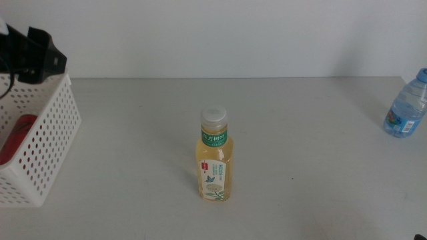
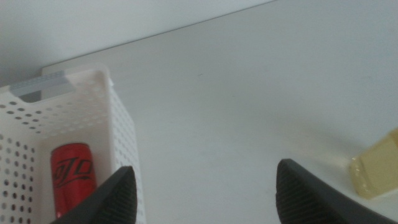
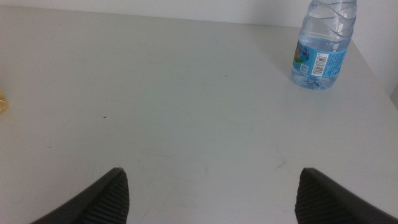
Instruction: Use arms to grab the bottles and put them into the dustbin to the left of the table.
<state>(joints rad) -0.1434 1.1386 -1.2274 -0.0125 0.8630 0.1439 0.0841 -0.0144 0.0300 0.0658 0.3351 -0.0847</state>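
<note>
The yellow tea bottle (image 1: 214,160) stands upright mid-table; its base shows in the left wrist view (image 2: 376,171). The clear water bottle (image 1: 405,107) stands at the table's far right and also shows in the right wrist view (image 3: 320,46). The red soda can (image 1: 20,133) lies inside the white perforated dustbin (image 1: 50,143) at the left; the left wrist view shows the can (image 2: 71,177) inside the dustbin (image 2: 121,134). My left gripper (image 2: 205,202) is open and empty, its arm (image 1: 37,53) hovering over the dustbin's far edge. My right gripper (image 3: 211,199) is open and empty, low over bare table short of the water bottle.
The pale tabletop (image 1: 307,173) ends at a white wall behind. The right arm is out of the middle view. A sliver of the tea bottle shows at the edge of the right wrist view (image 3: 2,102).
</note>
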